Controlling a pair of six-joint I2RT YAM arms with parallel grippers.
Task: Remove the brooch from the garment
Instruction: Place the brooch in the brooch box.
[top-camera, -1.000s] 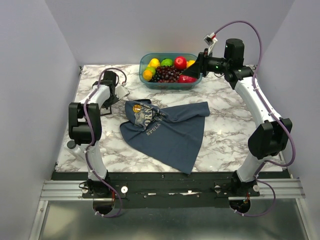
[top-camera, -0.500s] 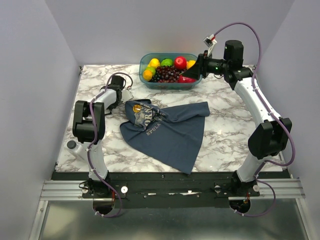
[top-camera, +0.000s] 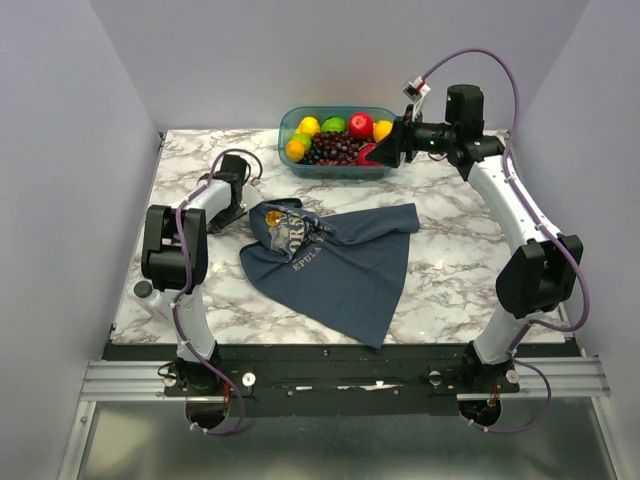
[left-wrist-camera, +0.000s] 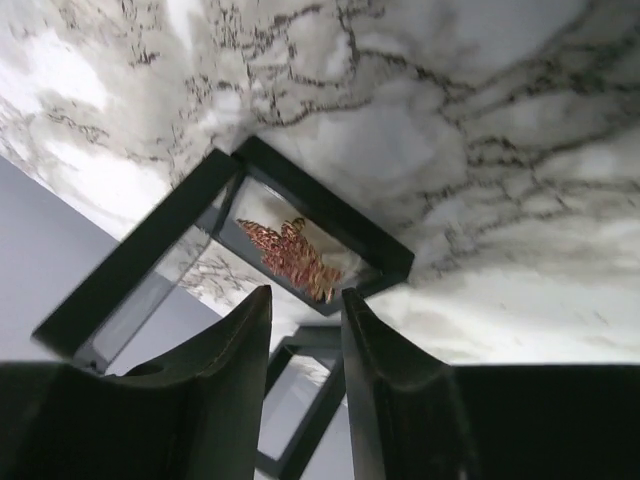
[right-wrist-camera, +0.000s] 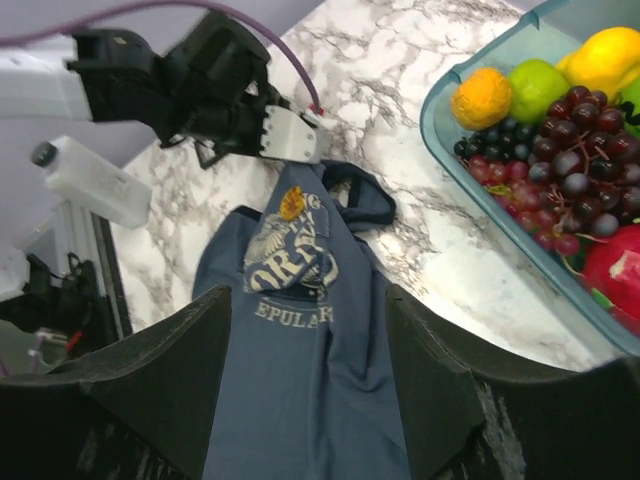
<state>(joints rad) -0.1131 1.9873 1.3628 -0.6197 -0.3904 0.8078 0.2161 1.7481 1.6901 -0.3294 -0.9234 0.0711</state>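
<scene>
**A robot test cell in a lab**

Two white-and-black robot arms, the left arm and the right arm, stand bolted beside bare aluminium rails at the near edge of a marble-patterned tabletop. Plain pale lilac panels box the table in on three sides. Purple cables run loose along the arms (nothing hides the wiring). On the table lie a teal plastic bin of fruit, a garment and an open black-framed clear box.
</scene>
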